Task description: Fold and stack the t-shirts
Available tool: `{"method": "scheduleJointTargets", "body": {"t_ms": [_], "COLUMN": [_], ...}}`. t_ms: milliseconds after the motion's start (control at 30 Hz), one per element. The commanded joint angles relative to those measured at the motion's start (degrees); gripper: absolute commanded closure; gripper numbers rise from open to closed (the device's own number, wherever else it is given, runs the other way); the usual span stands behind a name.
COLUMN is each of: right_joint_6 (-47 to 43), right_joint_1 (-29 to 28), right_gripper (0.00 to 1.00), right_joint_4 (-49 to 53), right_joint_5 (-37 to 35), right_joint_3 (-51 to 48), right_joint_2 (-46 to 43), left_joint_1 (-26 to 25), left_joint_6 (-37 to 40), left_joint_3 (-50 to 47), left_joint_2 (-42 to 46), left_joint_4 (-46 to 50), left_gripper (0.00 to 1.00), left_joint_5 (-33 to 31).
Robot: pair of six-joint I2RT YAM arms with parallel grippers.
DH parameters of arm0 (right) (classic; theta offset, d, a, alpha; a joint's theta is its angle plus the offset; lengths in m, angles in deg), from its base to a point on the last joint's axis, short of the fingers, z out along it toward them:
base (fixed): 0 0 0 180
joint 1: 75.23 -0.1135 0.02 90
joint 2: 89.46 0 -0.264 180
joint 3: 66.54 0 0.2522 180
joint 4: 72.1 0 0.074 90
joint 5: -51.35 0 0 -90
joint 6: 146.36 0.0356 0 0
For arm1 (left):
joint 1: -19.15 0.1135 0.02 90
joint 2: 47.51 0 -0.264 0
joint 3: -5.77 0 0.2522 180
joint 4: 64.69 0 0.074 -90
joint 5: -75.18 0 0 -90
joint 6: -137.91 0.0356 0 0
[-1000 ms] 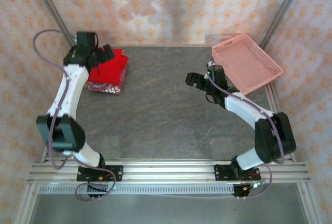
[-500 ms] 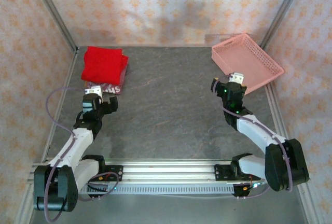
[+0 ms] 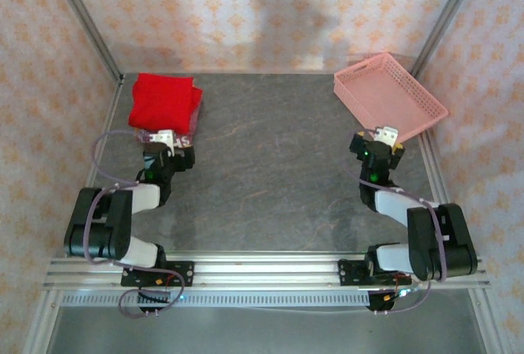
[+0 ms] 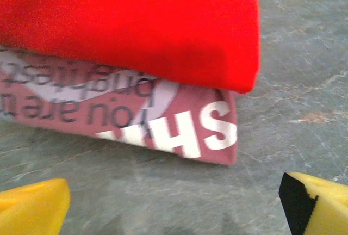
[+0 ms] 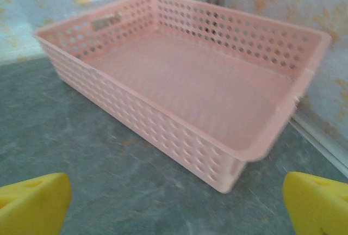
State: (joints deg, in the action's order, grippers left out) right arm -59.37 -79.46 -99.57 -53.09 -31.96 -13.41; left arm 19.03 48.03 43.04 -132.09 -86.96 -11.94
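A folded bright red t-shirt (image 3: 164, 102) lies on a folded maroon-pink t-shirt (image 3: 173, 136) with white lettering at the table's far left. In the left wrist view the red t-shirt (image 4: 136, 23) covers most of the maroon-pink t-shirt (image 4: 125, 118), whose near edge sticks out. My left gripper (image 3: 166, 154) sits low just in front of the stack, open, its yellow fingertips (image 4: 32, 208) wide apart and nothing between them. Open and empty as well, my right gripper (image 3: 379, 147) points at the near corner of the basket.
A pink plastic lattice basket (image 3: 426, 116) stands empty at the far right, its near wall (image 5: 136, 96) close ahead of the right fingertips (image 5: 321, 202). Metal frame posts and patterned walls close in the table on three sides. Both arms are folded back near their bases.
Both arms have drawn back toward their bases. The left gripper came down from above the red t-shirt to the table in front of the stack. The right gripper moved right to the basket's near corner.
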Motion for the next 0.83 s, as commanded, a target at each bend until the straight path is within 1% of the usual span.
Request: {"method": "scheduleJointTargets", "body": {"t_ms": [0, 33, 100, 133, 167, 200, 233, 267, 300, 400, 467, 800], "right_joint_6": [2.8, 2.8, 1.9, 2.1, 2.5, 2.3, 2.0, 2.1, 2.2, 2.1, 2.1, 2.2], "right_joint_1": [2.6, 3.0, 3.0, 3.1, 3.1, 3.1, 3.1, 3.1, 3.1, 3.0, 3.1, 3.1], "right_gripper": [0.0, 0.0, 0.01, 0.01, 0.01, 0.01, 0.01, 0.01, 0.01, 0.01, 0.01, 0.01], "right_joint_4": [-9.1, -11.6, -18.0, -14.5, -6.9, -7.0, -11.3, -10.6, -7.8, -10.3, -8.8, -10.9], "right_joint_5": [6.3, 7.5, 8.6, 9.5, 9.1, 9.1, 9.2, 9.2, 9.2, 9.2, 9.2, 8.8], "right_joint_3": [-2.0, -2.1, -2.0, -1.0, 1.4, 1.7, 0.8, 0.9, 1.5, 1.0, 1.2, 0.2], "right_joint_2": [5.7, 8.6, 13.7, 12.4, 10.9, 11.9, 13.0, 12.5, 11.7, 12.5, 12.1, 12.0], "left_joint_1": [-2.2, -2.2, -2.2, -2.2, -2.2, -2.2, -2.2, -2.2, -2.3, -2.2, -2.3, -2.2], "left_joint_6": [1.6, 1.0, 1.0, 1.0, 1.0, 1.0, 1.1, 1.1, 1.0, 1.0, 0.9, 0.9], "left_joint_3": [0.7, 1.1, 1.2, 1.1, 1.1, 1.1, 1.1, 1.1, 1.1, 1.1, 1.1, 1.2], "left_joint_2": [-1.2, -1.2, -1.2, -1.2, -1.2, -1.2, -1.2, -1.2, -1.2, -1.2, -1.2, -1.2], "left_joint_4": [-7.1, -6.0, -6.1, -6.3, -6.2, -6.3, -6.2, -6.3, -6.2, -6.2, -6.3, -6.1], "left_gripper": [0.0, 0.0, 0.0, 0.0, 0.0, 0.0, 0.0, 0.0, 0.0, 0.0, 0.0, 0.0], "left_joint_5": [-5.2, -6.3, -6.5, -6.5, -6.6, -6.6, -6.6, -6.6, -6.5, -6.5, -6.6, -6.5]}}
